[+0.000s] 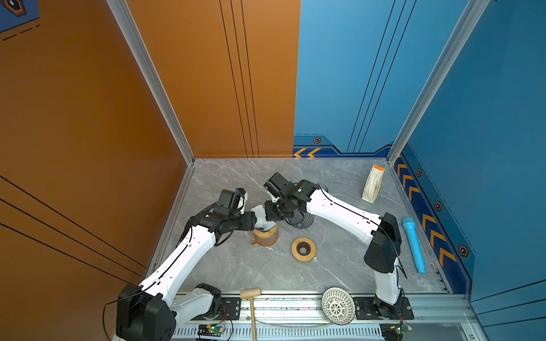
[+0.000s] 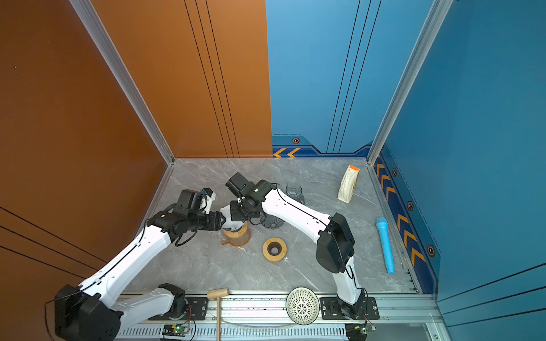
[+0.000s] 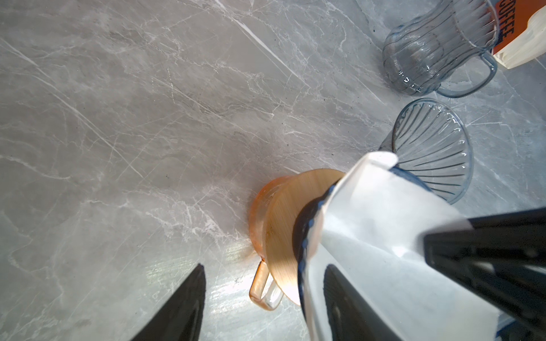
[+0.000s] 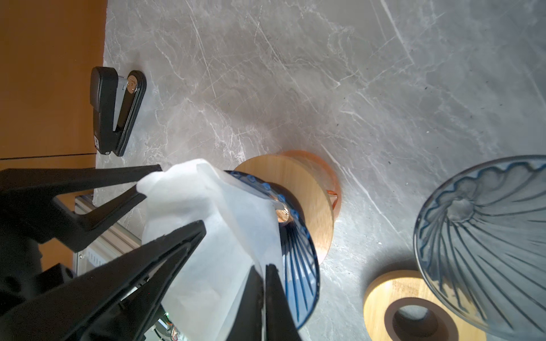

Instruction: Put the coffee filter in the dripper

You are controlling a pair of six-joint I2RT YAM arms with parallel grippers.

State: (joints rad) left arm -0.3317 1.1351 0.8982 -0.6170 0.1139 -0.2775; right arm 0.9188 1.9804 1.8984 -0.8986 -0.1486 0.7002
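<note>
Left gripper (image 3: 266, 265): reaches in from the left at the dripper's level with its jaws well apart. One finger stands clear with bare table showing beside it, and the other lies against the paper. No grip shows.
Wooden mallet (image 1: 250, 293): lies on the near rail, with its handle pointing toward the near edge.
Coffee filter (image 4: 212, 236): white paper, crumpled at the top. Its lower part sits in the dripper's mouth and the rest stands above the rim, between the two grippers.
Dripper (image 4: 301, 265): blue ribbed glass cone, upright on a wooden collar (image 4: 292, 183).
Orange server (image 3: 260, 206): stands on the marble table (image 1: 236, 265), left of the middle, and carries the collar and the cone.
Right gripper (image 4: 264, 268): comes in from the right and above. Its fingers are pressed together, pinching the filter's edge at the cone's rim.
Spare cone (image 1: 302, 222): clear and ribbed, on the table just right of the server.
Wooden ring (image 1: 303, 249): lies flat, nearer than the spare cone.
Glass mug (image 2: 294, 192): ribbed, farther back, and partly behind the right arm.
Lattice bowl (image 1: 337, 305): white, tilted on the near rail.
Filter pack (image 1: 373, 184): orange-topped, stands far right.
Blue microphone (image 1: 413, 245): lies along the right wall.
</note>
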